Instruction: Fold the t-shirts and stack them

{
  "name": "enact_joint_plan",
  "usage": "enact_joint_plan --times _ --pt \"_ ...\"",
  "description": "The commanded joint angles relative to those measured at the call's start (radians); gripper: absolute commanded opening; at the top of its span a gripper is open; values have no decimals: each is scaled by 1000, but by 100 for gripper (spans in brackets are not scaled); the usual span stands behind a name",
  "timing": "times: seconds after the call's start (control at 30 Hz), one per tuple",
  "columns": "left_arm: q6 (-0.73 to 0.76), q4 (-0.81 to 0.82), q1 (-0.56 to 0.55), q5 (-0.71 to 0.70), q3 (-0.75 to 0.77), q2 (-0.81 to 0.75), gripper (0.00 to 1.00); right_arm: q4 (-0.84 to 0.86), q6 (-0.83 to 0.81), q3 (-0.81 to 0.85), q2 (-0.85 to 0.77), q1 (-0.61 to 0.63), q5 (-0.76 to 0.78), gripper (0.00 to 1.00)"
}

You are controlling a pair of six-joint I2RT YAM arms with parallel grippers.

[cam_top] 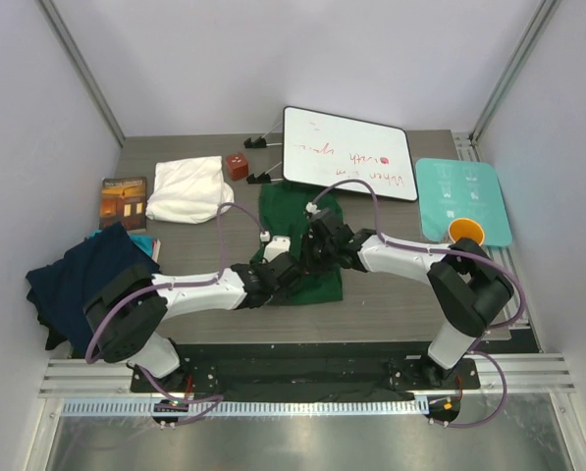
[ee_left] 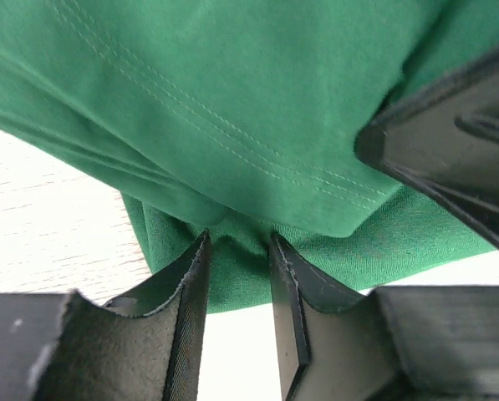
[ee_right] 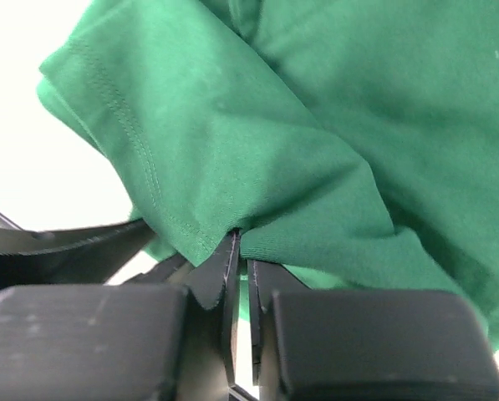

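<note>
Dark green t-shirt [cam_top: 294, 209]: lies crumpled at the middle of the table [cam_top: 391, 294], just in front of the whiteboard [cam_top: 346, 154]; both arms meet over its near half
Left gripper [ee_left: 236, 242]: jaws narrowed but with a gap between them; a fold of green cloth sits between the 2 tips, and I cannot tell whether it is truly clamped
Right gripper [ee_right: 242, 251]: jaws nearly together, nipping a hemmed edge of the green shirt between them
Grippers together: close beside each other on the same shirt, left one nearer the arm bases
Navy blue t-shirt [cam_top: 77, 280]: heaped at the left edge of the table, partly hanging over it
Cream-white t-shirt [cam_top: 187, 188]: folded bundle at the back left, just right of the brown book [cam_top: 124, 201]
Teal board [cam_top: 464, 191]: far right, with an orange mug [cam_top: 465, 233] at its near edge
</note>
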Motion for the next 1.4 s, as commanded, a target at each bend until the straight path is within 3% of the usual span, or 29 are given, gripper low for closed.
enact_joint_plan --times 0.0,0.47,0.73,0.93,1.1,1.37 --pt "-40 19 -9 -12 -60 -19 33 28 15 70 14 5 21 7" --pt "-60 38 -18 -14 -99 -33 28 -40 6 211 44 -81 93 5" --pt "-55 36 -18 -9 -90 -21 26 -41 43 205 54 -126 153 5" --pt "-55 30 -18 -6 -83 -10 25 -33 89 215 98 -152 195 23" --pt "-52 28 -18 -3 -77 -2 25 42 152 194 93 -170 233 23" --pt "-44 25 -18 2 -64 18 24 76 129 248 77 -202 346 34"
